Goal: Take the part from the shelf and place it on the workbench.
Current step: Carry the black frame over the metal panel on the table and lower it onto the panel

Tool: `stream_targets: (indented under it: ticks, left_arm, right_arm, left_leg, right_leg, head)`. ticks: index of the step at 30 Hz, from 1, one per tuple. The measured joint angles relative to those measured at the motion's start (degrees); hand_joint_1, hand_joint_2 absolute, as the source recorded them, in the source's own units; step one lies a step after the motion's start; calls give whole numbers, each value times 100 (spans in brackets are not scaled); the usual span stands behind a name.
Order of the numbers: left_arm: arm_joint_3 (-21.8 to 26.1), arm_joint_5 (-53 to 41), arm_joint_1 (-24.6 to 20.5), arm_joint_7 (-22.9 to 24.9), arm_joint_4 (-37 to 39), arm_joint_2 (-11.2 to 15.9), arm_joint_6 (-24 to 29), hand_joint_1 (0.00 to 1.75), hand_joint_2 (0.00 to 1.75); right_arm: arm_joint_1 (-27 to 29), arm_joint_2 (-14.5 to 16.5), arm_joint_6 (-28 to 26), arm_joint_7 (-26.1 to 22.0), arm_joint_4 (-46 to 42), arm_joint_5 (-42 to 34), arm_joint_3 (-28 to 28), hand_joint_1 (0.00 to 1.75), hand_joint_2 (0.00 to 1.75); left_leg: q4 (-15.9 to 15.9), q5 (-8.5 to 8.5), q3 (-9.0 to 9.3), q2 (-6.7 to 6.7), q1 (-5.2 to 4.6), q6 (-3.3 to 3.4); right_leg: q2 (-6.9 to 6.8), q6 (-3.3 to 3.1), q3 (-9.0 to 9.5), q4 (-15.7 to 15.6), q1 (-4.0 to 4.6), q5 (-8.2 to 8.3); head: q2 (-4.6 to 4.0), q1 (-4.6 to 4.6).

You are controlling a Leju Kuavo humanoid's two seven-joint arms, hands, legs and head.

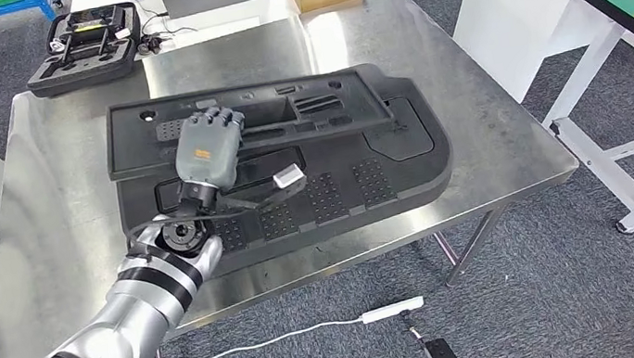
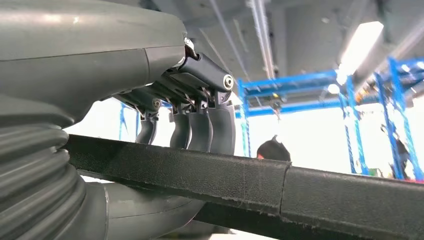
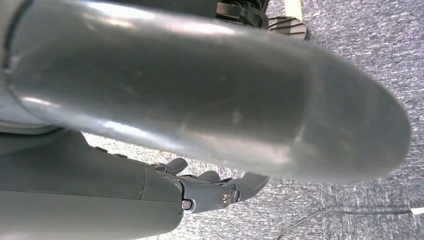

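Head view: left hand [image 1: 208, 147] grips the near edge of the upper long black moulded foam panel [image 1: 249, 118], which is held up above a larger black foam panel [image 1: 334, 191] on the steel workbench [image 1: 475, 133], so the part is not yet down and this looks like the placing step. Left wrist view: dark fingers [image 2: 200, 130] over the panel's edge, thumb under it, clamped. Right wrist view: right hand [image 3: 210, 187] hangs over grey carpet [image 3: 360, 50] with fingers curled, probably holding nothing; next move calls for lowering the held panel onto the larger one.
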Motion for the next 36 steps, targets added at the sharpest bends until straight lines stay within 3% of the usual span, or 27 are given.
stream_targets:
  ticks: [3, 4, 5, 7, 8, 9, 11, 22, 32, 36]
  left_arm:
    - [-180, -3, 43, 175, 216, -64, -109, 175, 175]
    - [-218, -1, 47, 208, 262, -77, -133, 161, 175]
    - [-248, 1, 47, 230, 304, -85, -148, 130, 175]
    - [-282, 10, 40, 242, 369, -92, -167, 42, 175]
    - [-292, 19, 38, 243, 399, -95, -175, 13, 131]
    - [-295, 33, 38, 242, 424, -100, -193, 0, 87]
    - [-298, 67, 41, 238, 466, -115, -254, 0, 0]
    - [-162, 430, -115, -180, 535, -216, -1076, 0, 0]
    - [119, 850, -609, -482, 514, -358, -2850, 0, 0]
    - [358, 1356, -761, -788, 411, -430, -3263, 0, 0]
  right_arm:
    - [-14, 10, 4, 7, 0, 26, 0, 0, 0]
    - [-15, 13, 5, 7, 0, 34, 0, 0, 0]
    - [-16, 15, 8, 7, 0, 41, 0, 0, 0]
    - [-20, 19, 11, 7, 0, 50, 0, 0, 0]
    - [-22, 21, 14, 7, 0, 54, 0, 0, 0]
    - [-24, 23, 18, 7, 0, 57, 0, 0, 0]
    - [-25, 26, 31, 7, 0, 60, 0, 0, 0]
    - [-28, 23, 68, -87, 0, 73, -50, 0, 0]
    - [4, -27, 95, -233, 0, -14, -237, 0, 0]
    - [23, -52, 106, -256, 0, -24, -313, 0, 0]
  left_leg:
    - [0, 0, -2, 0, 0, 0]
    - [0, 0, -3, 0, 0, 0]
    - [0, 0, -4, 0, 0, 0]
    - [0, 1, -4, 0, 0, 1]
    - [0, 1, -4, 0, 0, 1]
    - [0, 1, -4, 0, 0, 1]
    - [0, 1, -4, 0, 0, 1]
    - [0, 2, -4, -1, 0, 2]
    - [0, 3, -4, -1, 0, 3]
    - [0, 2, -4, -1, 0, 3]
  right_leg:
    - [0, 0, -2, 0, 0, 0]
    - [0, 0, -2, 0, 0, 0]
    - [0, 0, -3, 0, 0, 0]
    - [-1, 0, -2, 0, 0, 0]
    - [-1, 0, -2, 0, 0, 0]
    - [-1, 0, -2, 0, 0, 0]
    - [-1, 0, -2, 0, 0, 0]
    - [-3, 0, -3, 0, 0, 0]
    - [-3, 0, -2, 0, 0, 1]
    - [-3, 0, -2, 0, 0, 1]
  head:
    - [1, 0]
    - [1, 1]
    - [0, 0]
    - [0, 0]
    - [0, -1]
    - [0, 0]
    - [0, -1]
    - [0, 0]
    - [0, 0]
    - [0, -1]
